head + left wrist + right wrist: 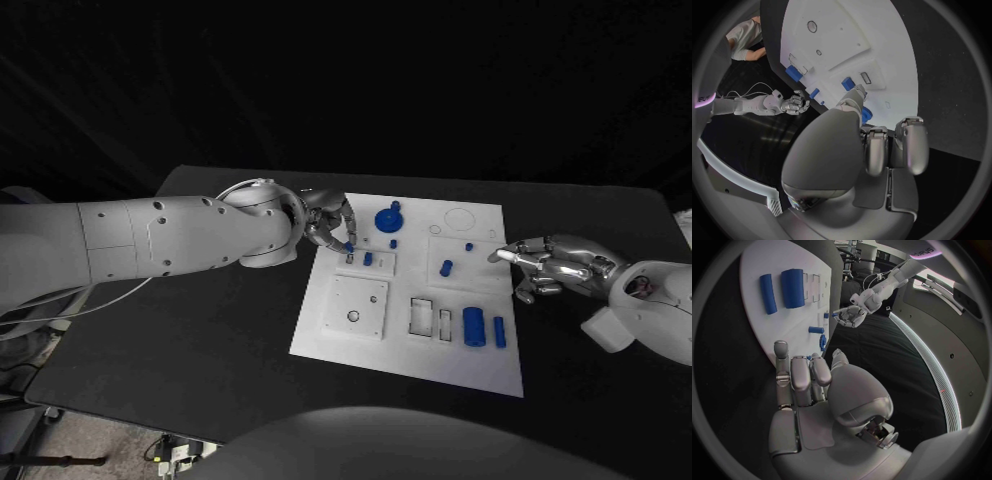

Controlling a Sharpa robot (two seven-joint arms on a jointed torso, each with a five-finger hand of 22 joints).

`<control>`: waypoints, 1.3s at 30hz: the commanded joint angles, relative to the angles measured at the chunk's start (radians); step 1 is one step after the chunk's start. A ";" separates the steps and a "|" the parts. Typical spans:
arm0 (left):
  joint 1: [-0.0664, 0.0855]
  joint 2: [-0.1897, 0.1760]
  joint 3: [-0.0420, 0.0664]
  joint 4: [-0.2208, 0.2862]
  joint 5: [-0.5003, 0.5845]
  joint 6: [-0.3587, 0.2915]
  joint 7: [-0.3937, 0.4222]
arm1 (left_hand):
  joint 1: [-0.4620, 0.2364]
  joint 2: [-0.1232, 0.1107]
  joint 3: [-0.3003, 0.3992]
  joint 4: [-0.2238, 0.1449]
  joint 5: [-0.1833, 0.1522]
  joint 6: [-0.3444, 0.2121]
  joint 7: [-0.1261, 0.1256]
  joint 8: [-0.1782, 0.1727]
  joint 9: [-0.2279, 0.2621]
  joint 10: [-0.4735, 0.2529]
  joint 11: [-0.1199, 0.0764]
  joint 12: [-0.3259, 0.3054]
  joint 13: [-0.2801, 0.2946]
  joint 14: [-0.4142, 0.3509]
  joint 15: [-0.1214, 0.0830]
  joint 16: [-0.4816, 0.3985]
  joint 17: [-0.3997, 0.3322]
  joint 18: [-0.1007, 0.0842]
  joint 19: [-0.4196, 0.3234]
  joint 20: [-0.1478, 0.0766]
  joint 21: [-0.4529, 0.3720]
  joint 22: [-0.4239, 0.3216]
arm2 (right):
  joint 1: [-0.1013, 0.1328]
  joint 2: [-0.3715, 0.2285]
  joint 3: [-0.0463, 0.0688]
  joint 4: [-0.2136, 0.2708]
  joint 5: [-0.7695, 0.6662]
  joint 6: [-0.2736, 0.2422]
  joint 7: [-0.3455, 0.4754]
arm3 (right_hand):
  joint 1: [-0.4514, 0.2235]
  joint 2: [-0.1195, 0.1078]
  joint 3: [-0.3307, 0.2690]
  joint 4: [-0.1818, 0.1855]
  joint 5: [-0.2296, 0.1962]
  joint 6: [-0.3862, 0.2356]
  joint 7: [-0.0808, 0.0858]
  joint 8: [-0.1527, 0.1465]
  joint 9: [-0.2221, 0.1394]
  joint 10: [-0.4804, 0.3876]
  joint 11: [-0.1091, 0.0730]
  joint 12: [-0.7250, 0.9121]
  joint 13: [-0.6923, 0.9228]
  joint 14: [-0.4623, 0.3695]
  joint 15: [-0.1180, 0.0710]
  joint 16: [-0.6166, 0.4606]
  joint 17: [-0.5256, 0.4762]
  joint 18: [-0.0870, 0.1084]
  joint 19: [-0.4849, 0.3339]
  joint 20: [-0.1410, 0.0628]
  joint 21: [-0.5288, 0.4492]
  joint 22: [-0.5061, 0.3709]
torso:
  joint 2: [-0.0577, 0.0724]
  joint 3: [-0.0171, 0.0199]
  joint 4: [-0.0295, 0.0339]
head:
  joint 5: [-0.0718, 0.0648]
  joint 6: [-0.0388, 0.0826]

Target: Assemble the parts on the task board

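while your left hand [329, 226] pinches a small blue part [349, 246] over the task board's [411, 345] far-left corner, your right hand [555, 266] hovers released at its right edge.

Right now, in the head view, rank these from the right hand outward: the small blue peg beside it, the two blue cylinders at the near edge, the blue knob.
From the right hand:
1. Small blue peg, just beside its fingertips.
2. Two blue cylinders, nearer the robot.
3. Blue knob, far side of the task board, by the left hand.

My L robot hand [329, 225] is curled, fingertips down, maybe pinching sth small. R robot hand [552, 265] hovers, fingers loosely bent, holding nothing.
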State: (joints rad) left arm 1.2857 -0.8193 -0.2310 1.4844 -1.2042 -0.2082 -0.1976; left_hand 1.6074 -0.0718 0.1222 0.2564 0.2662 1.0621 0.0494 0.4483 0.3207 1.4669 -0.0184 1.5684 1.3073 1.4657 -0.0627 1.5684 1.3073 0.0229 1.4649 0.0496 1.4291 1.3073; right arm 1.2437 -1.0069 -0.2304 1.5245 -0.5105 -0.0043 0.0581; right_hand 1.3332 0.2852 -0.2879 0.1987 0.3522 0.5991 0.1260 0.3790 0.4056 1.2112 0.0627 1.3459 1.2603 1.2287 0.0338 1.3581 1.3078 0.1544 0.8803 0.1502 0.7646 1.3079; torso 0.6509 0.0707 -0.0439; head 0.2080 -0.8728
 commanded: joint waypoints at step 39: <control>-0.019 0.042 0.000 -0.056 -0.012 0.012 0.010 | 0.007 -0.011 0.001 0.021 -0.039 -0.016 0.002 -0.010 -0.004 0.104 -0.002 0.002 0.263 0.105 -0.006 0.002 0.263 0.014 0.021 -0.006 -0.015 0.215 | -0.001 -0.003 0.000 0.006 0.000 0.010 0.014 | 0.019 -0.006 0.012 -0.006 0.007 0.009 0.001 -0.006 -0.003 -0.005 0.000 -0.003 -0.001 -0.005 0.000 -0.002 0.002 0.006 -0.009 -0.001 -0.003 0.048 | 0.000 0.0002 0.0003 | 0.003 0.000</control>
State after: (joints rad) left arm 1.2677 -0.7779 -0.2312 1.4250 -1.2125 -0.2055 -0.1944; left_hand 1.6139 -0.0784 0.1217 0.2701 0.2343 1.0427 0.0512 0.4382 0.3160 1.4668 -0.0182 1.5684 1.3074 1.4656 -0.0626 1.5684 1.3078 0.0230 1.4649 0.0497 1.4201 1.3078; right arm 1.2432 -1.0103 -0.2304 1.5295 -0.5101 -0.0050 0.0600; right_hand 1.3387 0.2797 -0.2823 0.1931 0.3522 0.5991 0.1260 0.3790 0.4036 1.2112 0.0627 1.3460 1.2606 1.2288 0.0338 1.3582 1.3075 0.1543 0.8767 0.1466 0.7647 1.3075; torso 0.6507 0.0706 -0.0434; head 0.2103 -0.8728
